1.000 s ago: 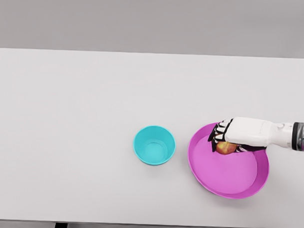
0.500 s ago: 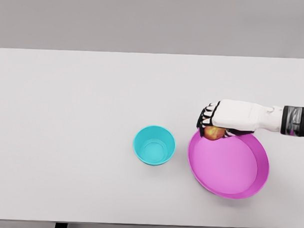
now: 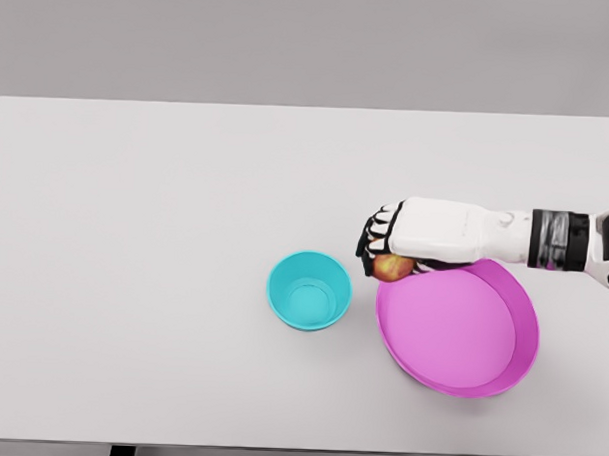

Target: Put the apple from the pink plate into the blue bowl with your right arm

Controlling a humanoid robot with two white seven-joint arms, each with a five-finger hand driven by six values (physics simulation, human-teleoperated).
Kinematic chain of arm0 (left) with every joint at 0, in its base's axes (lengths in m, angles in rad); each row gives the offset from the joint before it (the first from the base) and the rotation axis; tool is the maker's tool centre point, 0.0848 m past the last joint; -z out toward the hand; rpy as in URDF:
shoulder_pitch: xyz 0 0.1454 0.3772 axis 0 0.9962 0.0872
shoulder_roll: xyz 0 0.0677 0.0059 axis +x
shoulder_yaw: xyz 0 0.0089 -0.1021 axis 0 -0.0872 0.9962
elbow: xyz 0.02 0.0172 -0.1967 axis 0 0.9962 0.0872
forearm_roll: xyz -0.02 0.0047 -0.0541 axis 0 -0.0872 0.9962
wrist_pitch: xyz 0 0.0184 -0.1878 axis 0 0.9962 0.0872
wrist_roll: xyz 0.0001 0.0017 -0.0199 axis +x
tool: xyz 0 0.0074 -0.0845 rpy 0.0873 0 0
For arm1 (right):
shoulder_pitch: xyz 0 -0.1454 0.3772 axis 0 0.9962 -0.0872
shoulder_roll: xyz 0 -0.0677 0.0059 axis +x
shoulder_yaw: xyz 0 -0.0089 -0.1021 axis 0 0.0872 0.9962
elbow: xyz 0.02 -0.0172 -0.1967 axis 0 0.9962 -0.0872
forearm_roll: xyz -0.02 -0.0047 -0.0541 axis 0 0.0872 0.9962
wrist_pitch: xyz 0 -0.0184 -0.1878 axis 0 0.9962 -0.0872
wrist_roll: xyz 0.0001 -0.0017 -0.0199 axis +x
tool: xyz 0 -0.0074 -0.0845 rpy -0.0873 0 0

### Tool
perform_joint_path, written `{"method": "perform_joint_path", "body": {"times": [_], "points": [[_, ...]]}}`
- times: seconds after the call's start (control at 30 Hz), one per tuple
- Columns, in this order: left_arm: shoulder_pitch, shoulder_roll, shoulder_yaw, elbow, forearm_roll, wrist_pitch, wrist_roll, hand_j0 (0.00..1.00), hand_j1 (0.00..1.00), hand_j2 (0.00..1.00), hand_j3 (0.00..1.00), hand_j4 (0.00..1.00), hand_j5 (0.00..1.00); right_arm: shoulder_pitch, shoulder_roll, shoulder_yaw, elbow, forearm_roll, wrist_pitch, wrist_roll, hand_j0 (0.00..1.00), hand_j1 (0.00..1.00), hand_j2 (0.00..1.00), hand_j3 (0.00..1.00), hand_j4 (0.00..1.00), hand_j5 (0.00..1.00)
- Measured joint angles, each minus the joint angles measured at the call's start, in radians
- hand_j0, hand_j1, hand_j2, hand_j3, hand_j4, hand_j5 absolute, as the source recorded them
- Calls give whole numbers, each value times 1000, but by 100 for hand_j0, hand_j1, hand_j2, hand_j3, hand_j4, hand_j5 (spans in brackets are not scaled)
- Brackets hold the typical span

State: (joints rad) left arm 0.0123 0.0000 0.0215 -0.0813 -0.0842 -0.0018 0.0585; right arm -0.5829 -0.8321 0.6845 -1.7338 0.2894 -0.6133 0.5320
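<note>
Since a second ago we've carried the apple (image 3: 391, 267) off the pink plate (image 3: 459, 379); our right hand (image 3: 416, 234) cups it from above, near the blue bowl (image 3: 309, 290). Probably firm, smooth and roll-prone, so wrapping fingers around its sides seems best.

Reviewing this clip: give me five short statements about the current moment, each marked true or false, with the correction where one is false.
1. The right hand is closed on the apple. True.
2. The apple rests on the floor of the pink plate. False: it is held in the fingers, near the plate's upper left rim, not on its floor.
3. The blue bowl holds nothing. True.
4. The bowl stands to the right of the plate. False: it stands to the plate's left, apart from it.
5. The left arm is reaching for the bowl. False: no left arm is in view.
</note>
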Motion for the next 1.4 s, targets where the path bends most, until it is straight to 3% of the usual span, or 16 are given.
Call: {"method": "perform_joint_path", "body": {"times": [0.53,0.97,1.0,1.03,1.07,1.4], "points": [[0,0,0,0,0,0,0,100,100,100,100,100,100,-41,131,61,-5,17,0,35,52,52,52,52,52,52],[0,0,0,0,0,0,0,100,100,100,100,100,100,-80,213,132,69,71,0,34,54,54,54,54,54,54],[0,0,0,0,0,0,0,100,100,100,100,100,100,-80,214,135,69,71,0,34,56,56,56,56,56,56],[0,0,0,0,0,0,0,100,100,100,100,100,100,-80,214,137,70,72,0,35,72,72,72,72,72,72],[0,0,0,0,0,0,0,100,100,100,100,100,100,-80,215,138,70,72,0,35,100,100,100,100,100,100],[0,0,0,0,0,0,0,100,100,100,100,100,100,-103,210,137,57,72,0,35,100,100,100,100,100,100]]}}
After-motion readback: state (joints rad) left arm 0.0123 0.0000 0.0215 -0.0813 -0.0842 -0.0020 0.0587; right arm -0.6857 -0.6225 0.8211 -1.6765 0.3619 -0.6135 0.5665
